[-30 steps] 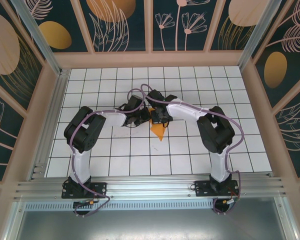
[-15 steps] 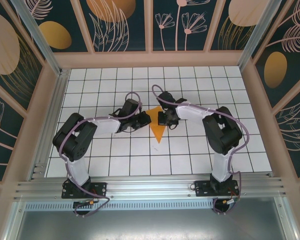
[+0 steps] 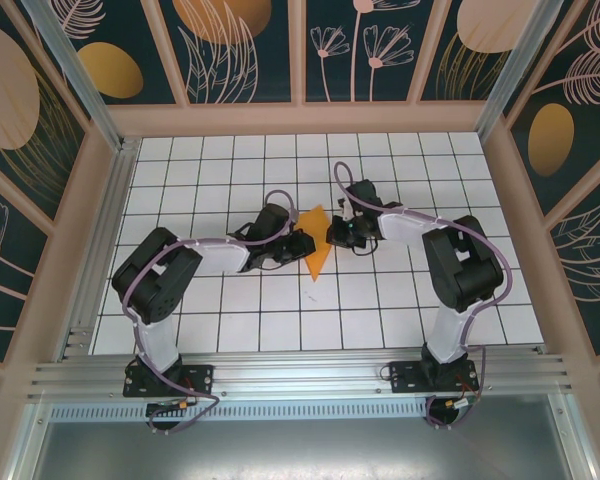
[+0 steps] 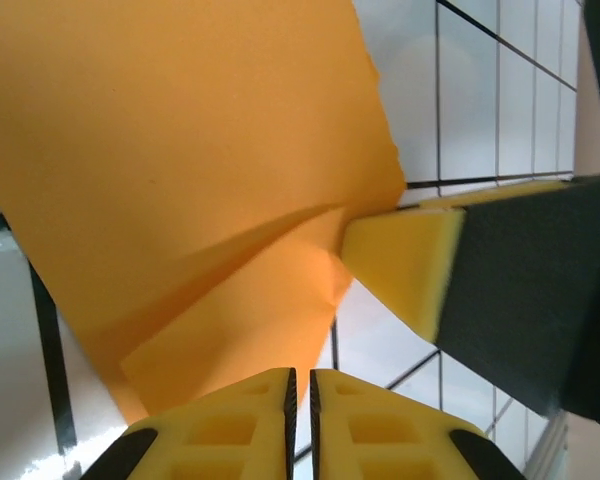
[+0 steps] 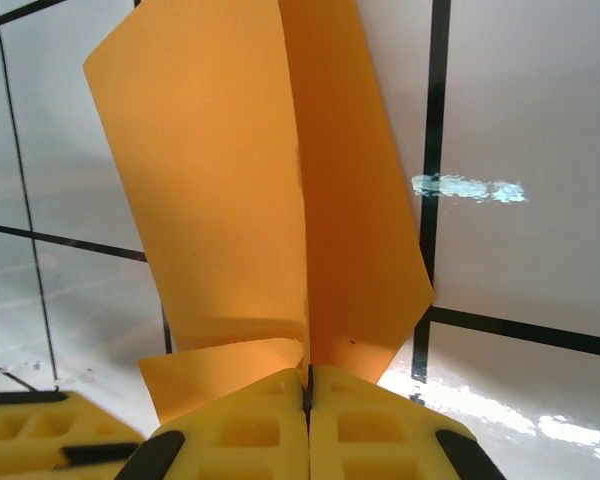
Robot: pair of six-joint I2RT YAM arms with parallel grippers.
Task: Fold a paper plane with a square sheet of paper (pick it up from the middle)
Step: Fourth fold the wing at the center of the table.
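The square sheet of paper (image 3: 317, 243), orange and folded along a crease, stands partly raised off the tiled floor between my two grippers. In the right wrist view its folded layers (image 5: 230, 180) rise ahead of my right gripper (image 5: 307, 372), which is shut on the crease at the near edge. In the left wrist view the paper (image 4: 180, 150) spreads in front of my left gripper (image 4: 300, 375), whose jaws stand a thin slit apart with nothing between them. My right gripper's yellow pad (image 4: 405, 270) touches the paper's right edge. From above, the left gripper (image 3: 301, 245) and right gripper (image 3: 336, 236) flank the paper.
The floor is white tiles with black grid lines (image 3: 230, 300). Wooden walls (image 3: 300, 120) close it in at the back and sides. An aluminium rail (image 3: 300, 375) with both arm bases runs along the near edge.
The paper went from a flat triangle to a raised, creased shape. Both grippers moved a little to the right, and the left jaws parted slightly.
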